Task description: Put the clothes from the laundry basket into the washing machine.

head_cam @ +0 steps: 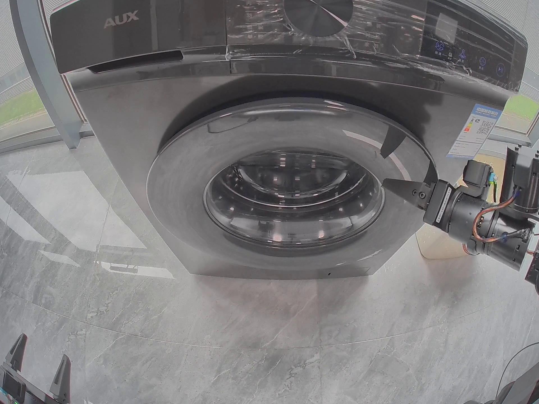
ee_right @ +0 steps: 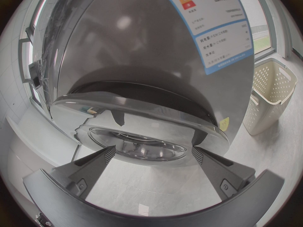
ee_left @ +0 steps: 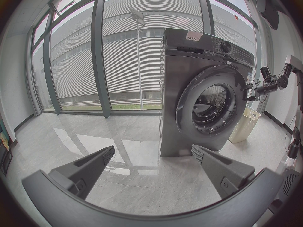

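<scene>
One front-loading washing machine in brushed dark-grey metal stands on a glossy floor of grey, marble-veined tiles. Its single round door sits against the front, a broad polished ring around a domed glass porthole. One ribbed circular dial tops the control panel, which lies under crinkled clear plastic film, and one blue-edged paper label is stuck near the machine's upper right corner. The right gripper is at the door's right edge, its two wedge-shaped black fingers spread apart and holding nothing; whether they touch the rim cannot be told. The left gripper hangs low over the floor, well apart from the machine, its two fingers likewise parted and empty. One laundry basket of cream plastic, tapered with perforated walls, rests on the floor just beside the machine's right side. Its contents cannot be made out. Behind the machine, tall dark-framed windows run from floor to ceiling.
</scene>
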Motion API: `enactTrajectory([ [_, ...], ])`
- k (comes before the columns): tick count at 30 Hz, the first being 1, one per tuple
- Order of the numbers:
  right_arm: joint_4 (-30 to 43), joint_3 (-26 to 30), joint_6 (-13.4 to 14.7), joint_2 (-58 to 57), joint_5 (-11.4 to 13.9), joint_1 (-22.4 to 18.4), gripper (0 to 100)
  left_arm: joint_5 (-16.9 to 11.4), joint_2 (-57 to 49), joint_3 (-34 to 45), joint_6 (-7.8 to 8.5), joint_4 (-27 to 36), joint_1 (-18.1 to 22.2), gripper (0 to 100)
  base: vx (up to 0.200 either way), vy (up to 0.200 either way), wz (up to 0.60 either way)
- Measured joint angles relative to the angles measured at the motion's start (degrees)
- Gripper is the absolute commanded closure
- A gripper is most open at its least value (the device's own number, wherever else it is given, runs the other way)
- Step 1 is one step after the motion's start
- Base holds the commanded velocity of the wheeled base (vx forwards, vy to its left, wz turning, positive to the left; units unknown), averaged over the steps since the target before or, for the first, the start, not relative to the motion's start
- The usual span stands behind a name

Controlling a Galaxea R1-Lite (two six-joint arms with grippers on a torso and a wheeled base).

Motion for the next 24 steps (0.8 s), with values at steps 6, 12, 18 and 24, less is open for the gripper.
enactTrajectory([
  [6,0.1,-1.3,0.0,0.2,-3.0,-1.6,0,0.0,0.0,0.0,0.00,0.0,0.0,0,0.000,0.000,0.00],
  [12,-0.5,-0.6,-0.3,0.1,-3.3,-1.3,0,0.0,0.0,0.0,0.00,0.0,0.0,0,0.000,0.000,0.00],
  [18,-1.8,2.3,-1.9,-0.4,-3.5,0.2,0,0.0,0.0,0.0,0.00,0.0,0.0,0,0.000,0.000,0.00],
  [24,-1.4,11.5,-7.2,-3.0,-1.7,3.6,0,0.0,0.0,0.0,-0.07,0.0,0.0,0,0.000,0.000,0.00],
])
